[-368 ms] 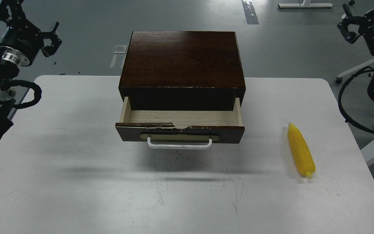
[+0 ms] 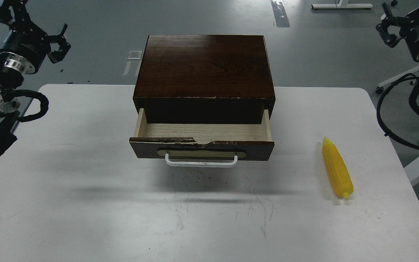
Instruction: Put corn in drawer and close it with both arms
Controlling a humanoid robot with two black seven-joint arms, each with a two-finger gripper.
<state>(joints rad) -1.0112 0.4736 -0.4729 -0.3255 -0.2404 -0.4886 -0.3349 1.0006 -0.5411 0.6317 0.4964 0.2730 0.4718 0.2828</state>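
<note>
The yellow corn [image 2: 337, 168] lies on the white table [image 2: 86, 203] at the right, its tip pointing away from me. The dark brown drawer [image 2: 201, 145] stands pulled out of its cabinet [image 2: 204, 65] at the table's middle back; its pale wood inside is empty and its white handle [image 2: 201, 162] faces me. My left gripper [image 2: 57, 43] hangs high at the far left with its fingers spread, empty. My right gripper [image 2: 387, 28] hangs high at the far right, far from the corn, fingers apart and empty.
Black cables loop down beside each arm at the table's left edge [image 2: 36, 109] and right edge [image 2: 395, 120]. A white chair base [image 2: 395, 82] with wheels stands on the grey floor behind the table's right corner.
</note>
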